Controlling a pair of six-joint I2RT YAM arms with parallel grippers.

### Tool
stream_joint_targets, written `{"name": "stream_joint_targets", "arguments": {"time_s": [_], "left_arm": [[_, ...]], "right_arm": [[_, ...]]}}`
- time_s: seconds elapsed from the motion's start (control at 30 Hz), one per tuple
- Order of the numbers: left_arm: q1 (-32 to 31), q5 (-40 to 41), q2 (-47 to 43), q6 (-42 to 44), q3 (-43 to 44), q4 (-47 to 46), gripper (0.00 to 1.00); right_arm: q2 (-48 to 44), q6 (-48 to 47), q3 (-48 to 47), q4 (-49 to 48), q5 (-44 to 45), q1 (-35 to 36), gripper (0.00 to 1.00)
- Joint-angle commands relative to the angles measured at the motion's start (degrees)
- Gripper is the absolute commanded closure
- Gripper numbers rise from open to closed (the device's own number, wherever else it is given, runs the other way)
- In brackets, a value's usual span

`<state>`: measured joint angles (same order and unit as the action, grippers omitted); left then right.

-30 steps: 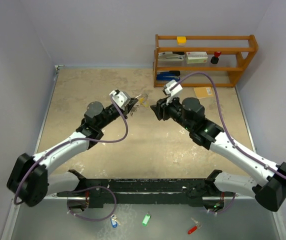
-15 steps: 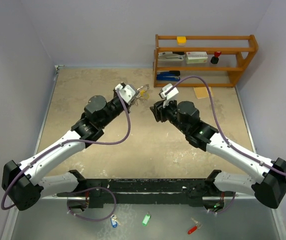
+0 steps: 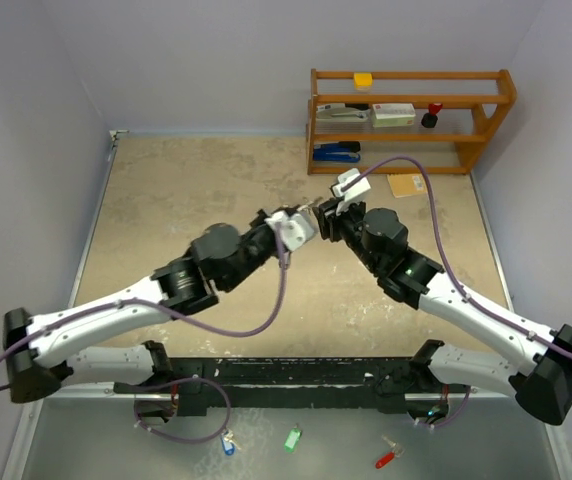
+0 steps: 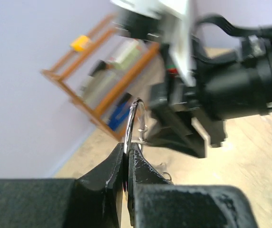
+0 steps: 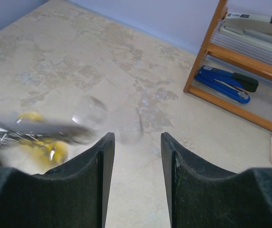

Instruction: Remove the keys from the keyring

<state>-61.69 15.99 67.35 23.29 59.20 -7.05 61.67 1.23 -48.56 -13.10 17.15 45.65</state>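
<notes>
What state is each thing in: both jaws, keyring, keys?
left gripper, jaws shut on the keyring
right gripper, jaws open, nothing between them
keyring, pinched at its lower edge, standing up from the jaws
yellow-headed key, motion-blurred; on or off the ring cannot be told

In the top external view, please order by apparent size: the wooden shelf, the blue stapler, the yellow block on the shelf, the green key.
Largest: wooden shelf.
Then: blue stapler.
Last: yellow block and green key look about alike; the key lies nearer the camera, so I leave them unranked.
</notes>
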Motion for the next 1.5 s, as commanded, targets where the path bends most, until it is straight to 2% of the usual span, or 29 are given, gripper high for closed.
{"name": "stream_joint_targets", "arguments": {"time_s": [0.0, 0.07, 0.17, 0.3, 0.53, 0.77, 0.97, 1.17, 1.47], "left_arm": [[-0.67, 20.25, -10.64, 6.96, -2.07, -10.58, 1.0], [0.24, 25.13, -8.11, 8.17, -0.47, -9.07, 1.0], [0.34, 26.93, -3.76, 7.93, 1.43, -7.21, 1.0], [0.34, 21.15, -2.84, 6.57, 1.38, -8.54, 1.0], [0.32, 18.78, -5.12, 6.22, 4.01, -5.94, 1.0], [0.26, 13.59, -8.87, 2.63, 4.27, -2.05, 1.0], [0.17, 5.34, -8.81, 0.36, 7.25, -0.06, 1.0], [0.17, -3.43, -8.41, -2.4, 8.9, 0.28, 1.0], [0.17, -5.57, -6.85, -3.42, 9.01, -0.12, 1.0]], "right_arm": [[-1.48, -0.95, 0.02, -4.68, 3.63, 0.2, 0.53], [-1.01, -0.73, -0.45, -4.12, 2.53, 0.22, 0.53], [-0.93, -0.36, -0.53, -3.95, 1.99, 0.23, 0.52], [-2.62, -0.85, 0.17, -5.3, -0.22, 0.32, 0.47], [-5.03, -1.31, 1.3, -8.76, -3.11, 0.27, 0.38], [-10.6, -4.21, 10.94, -18.59, -5.49, 0.14, 0.27], [-11.22, -5.06, 14.09, -23.29, -11.48, 0.07, 0.25], [-11.05, -7.2, 12.39, -24.63, -12.36, 0.14, 0.24], [-15.42, -5.67, 11.44, -22.44, -14.01, 0.14, 0.22]]}}
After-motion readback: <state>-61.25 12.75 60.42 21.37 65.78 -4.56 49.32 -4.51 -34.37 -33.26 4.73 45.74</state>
